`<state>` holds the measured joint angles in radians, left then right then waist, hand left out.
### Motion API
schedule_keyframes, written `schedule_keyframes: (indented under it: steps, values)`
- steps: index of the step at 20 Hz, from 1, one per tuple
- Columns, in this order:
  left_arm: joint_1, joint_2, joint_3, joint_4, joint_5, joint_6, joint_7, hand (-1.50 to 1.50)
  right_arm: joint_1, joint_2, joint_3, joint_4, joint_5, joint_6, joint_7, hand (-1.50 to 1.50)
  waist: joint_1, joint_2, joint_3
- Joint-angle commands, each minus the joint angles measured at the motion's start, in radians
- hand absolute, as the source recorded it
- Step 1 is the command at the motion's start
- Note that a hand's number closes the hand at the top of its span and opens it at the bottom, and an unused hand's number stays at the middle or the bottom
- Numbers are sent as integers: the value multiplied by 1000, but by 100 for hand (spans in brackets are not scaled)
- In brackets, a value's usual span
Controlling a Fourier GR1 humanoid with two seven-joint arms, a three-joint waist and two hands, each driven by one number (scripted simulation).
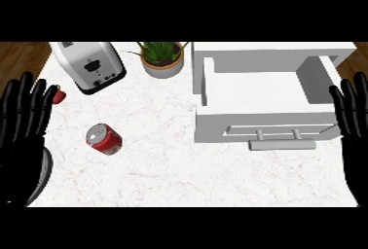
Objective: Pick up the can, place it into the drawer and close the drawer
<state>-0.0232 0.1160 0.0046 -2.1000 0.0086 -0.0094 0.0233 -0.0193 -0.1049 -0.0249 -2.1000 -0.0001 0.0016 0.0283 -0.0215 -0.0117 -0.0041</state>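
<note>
- Nearest me, the left hand [25, 131] rests at the left edge of the view, fingers straight and raised, holding nothing.
- The right hand [352, 121] rests the same way at the right edge, fingers straight, nothing in it, just beside the drawer's right wall.
- The near part of the white marbled table [187, 180] lies bare between the two hands.
- The red can [104, 139] sits on the table's left part, near the left hand and well apart from the drawer. Its silver lid faces up and toward the far-left, so its long axis seems tilted that way; whether it stands or lies over I cannot tell.
- I judge the can light, stiff and smooth-sided, so likely slippery; the curved wall at mid-height looks like the place to wrap fingers and thumb.
- The white drawer [259, 90] stands pulled open on the right, its bar handle [282, 144] toward me, nothing visible inside.
- Farther back a small red object [58, 95] lies by the left fingertips.
- At the far edge stand a toaster [87, 65] and a potted plant [163, 58].
</note>
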Motion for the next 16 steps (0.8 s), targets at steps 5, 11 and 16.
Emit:
schedule_keyframes:
  steps: [5,11,16]
  values:
    - [-12,7,86,38,59,-21,-15,-150,43,26,44,-21,-5,38,-10,-150,21,11,4]
    - [17,6,72,53,-65,109,346,-150,180,33,-62,1,-11,-49,159,-150,10,10,6]
    - [98,-21,2,-135,-112,117,460,-150,198,1,-157,19,-91,6,111,-150,22,10,5]
